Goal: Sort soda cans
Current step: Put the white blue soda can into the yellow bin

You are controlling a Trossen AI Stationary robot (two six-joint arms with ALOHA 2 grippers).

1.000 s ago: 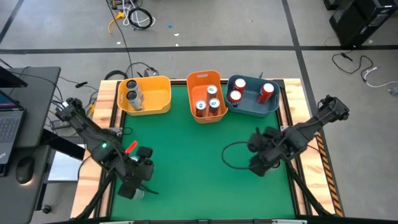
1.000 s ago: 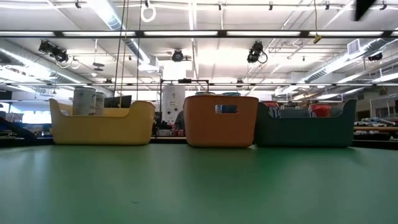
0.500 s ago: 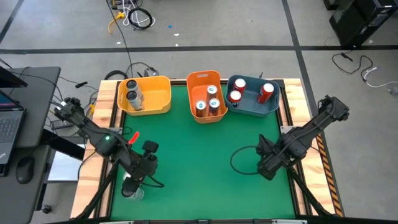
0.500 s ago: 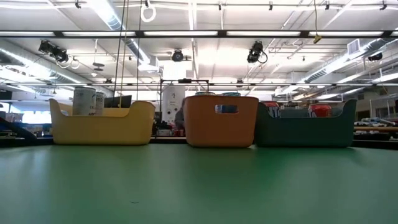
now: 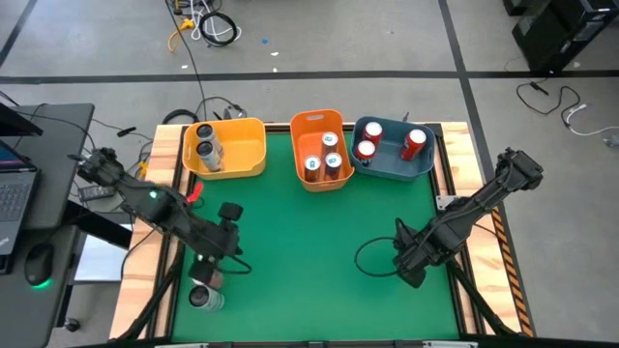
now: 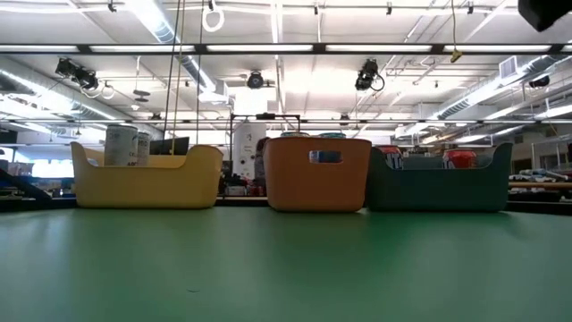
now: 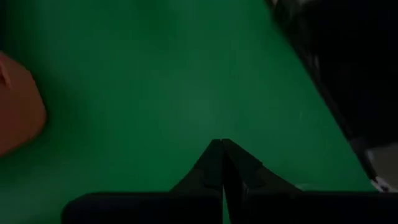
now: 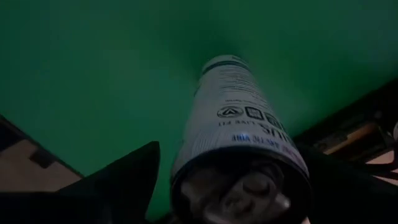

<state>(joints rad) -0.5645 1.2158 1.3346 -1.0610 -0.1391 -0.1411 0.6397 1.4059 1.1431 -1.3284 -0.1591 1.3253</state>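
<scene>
The right claw (image 5: 411, 266) is hovering over the near right part of the bench (image 5: 309, 242) and is closing on a white can (image 8: 239, 124). In the right wrist view this can is filling the space between the two dark fingers, its silver top toward the camera and its long axis running straight out from the claw, its printed side facing the lens. Whether the can is upright or tilted over the bench cannot be told from the high view, where the arm is covering it.

The deciding relation: the bins are lying far from this claw, across the green surface. The orange bin (image 5: 321, 150) (holding white cans with blue marks) is sitting far and to the left of the claw; the blue bin (image 5: 392, 166), holding red cans (image 5: 414, 143), is sitting almost straight ahead on the far side. Judging by the can's white body, the orange bin is the likely target, so the carry would be running far and leftward.

The left claw (image 5: 208, 266) is moving over the near left part of the bench with its fingers (image 7: 214, 165) pressed together and holding nothing. A can (image 5: 205, 298) is lying just near of it at the bench's near left edge, so the left arm is the nearer one for that can. The yellow bin (image 5: 237, 155) with grey cans (image 5: 205, 150) is sitting at the far left.
</scene>
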